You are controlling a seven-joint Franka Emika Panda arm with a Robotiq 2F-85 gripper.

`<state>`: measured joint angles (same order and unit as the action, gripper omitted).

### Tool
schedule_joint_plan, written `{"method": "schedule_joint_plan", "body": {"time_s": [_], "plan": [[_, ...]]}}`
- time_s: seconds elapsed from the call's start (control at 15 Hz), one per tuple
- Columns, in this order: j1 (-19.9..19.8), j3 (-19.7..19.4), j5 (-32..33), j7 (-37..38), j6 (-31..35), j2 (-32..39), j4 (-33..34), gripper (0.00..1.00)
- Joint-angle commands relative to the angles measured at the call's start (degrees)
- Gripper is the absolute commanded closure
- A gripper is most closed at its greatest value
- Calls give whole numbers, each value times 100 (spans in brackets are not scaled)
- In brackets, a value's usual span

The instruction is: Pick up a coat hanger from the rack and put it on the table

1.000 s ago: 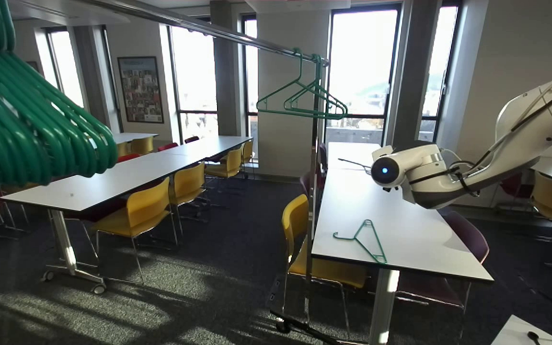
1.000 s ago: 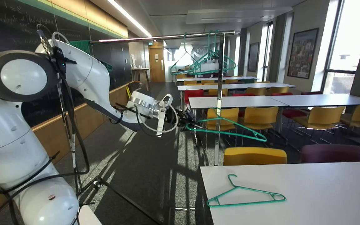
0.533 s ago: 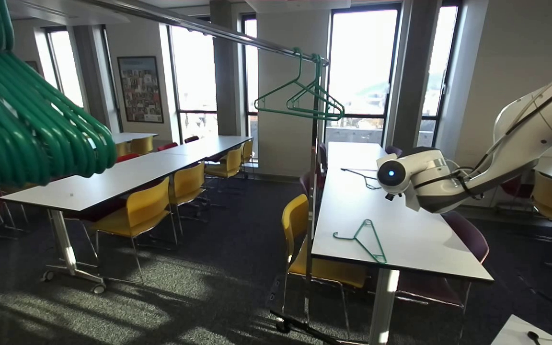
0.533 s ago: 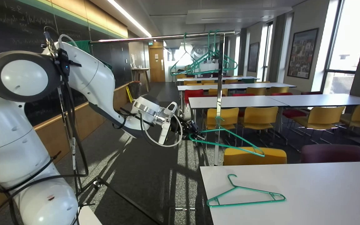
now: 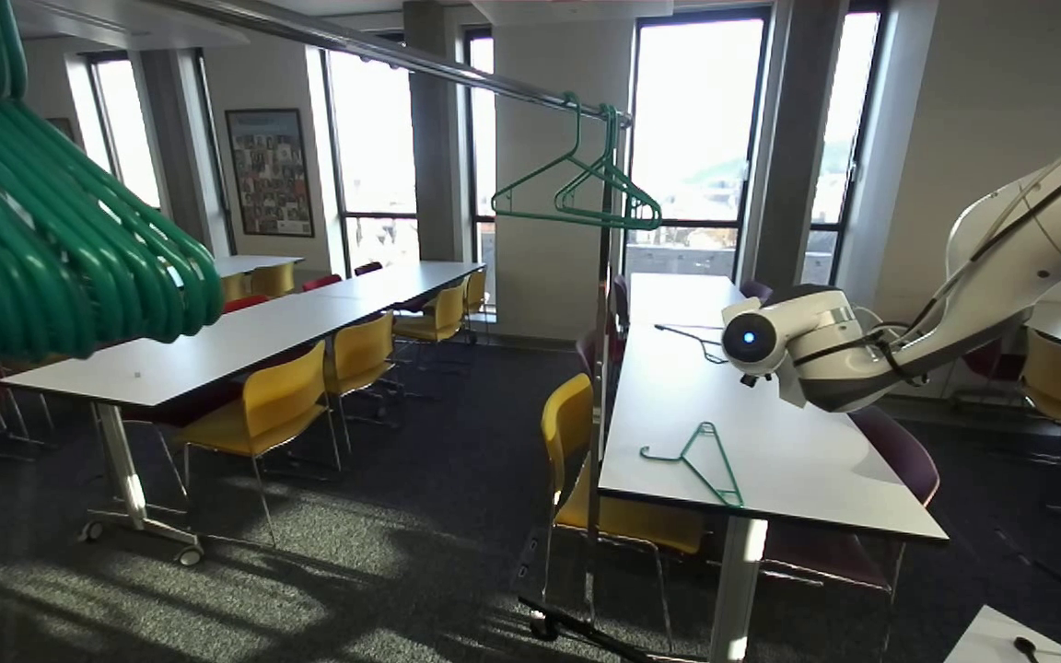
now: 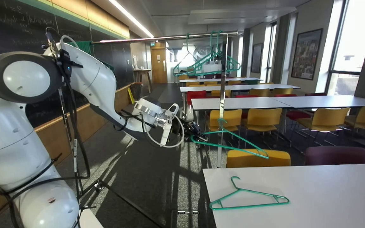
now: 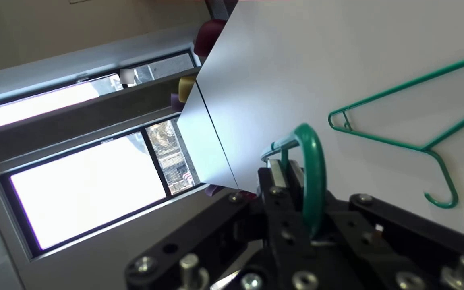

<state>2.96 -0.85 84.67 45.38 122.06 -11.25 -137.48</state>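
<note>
Lower than a second ago in an exterior view, we find the gripper [image 6: 205, 138], shifted slightly to the right, and the green hanger [image 7: 314, 181], whose long bar now slopes more steeply; against half a second ago both stand almost the same. We see the gripper clenched on one end of that hanger — in the wrist view a short strut runs down between the pads [image 7: 277, 175], and the rounded corner arches toward us. The hook stands up, and the free end dips to the right, showing in front of a yellow chair [image 6: 249, 162]. So our hanger is off the rack [image 6: 222, 95] and held in the air, above the level of the table [image 6: 322, 196].

On that table, close to its left edge, a second hanger [image 7: 417, 81] lies flat. Similar hangers [image 5: 577, 220] hang at one end of the rack, and at the near left in an exterior view we have a thick bunch of hangers [image 5: 79, 249]. Our white arm [image 6: 93, 79] reaches in from the left in an exterior view, with a blackboard [image 6: 11, 34] beyond it — and at the far right we see a row of white desks [image 6: 328, 100] and a tall window [image 6: 356, 38].
</note>
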Motion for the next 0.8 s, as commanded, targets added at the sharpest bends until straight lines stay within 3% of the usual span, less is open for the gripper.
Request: {"method": "schedule_joint_plan", "body": {"time_s": [0.0, 0.33, 0.73], "plan": [[53, 365, 476, 385, -902, 316, 75, 99], [-40, 298, 1197, 986, -1122, 1377, 445, 99], [-389, 94, 1018, 798, -103, 2393, 1140, 99]]}}
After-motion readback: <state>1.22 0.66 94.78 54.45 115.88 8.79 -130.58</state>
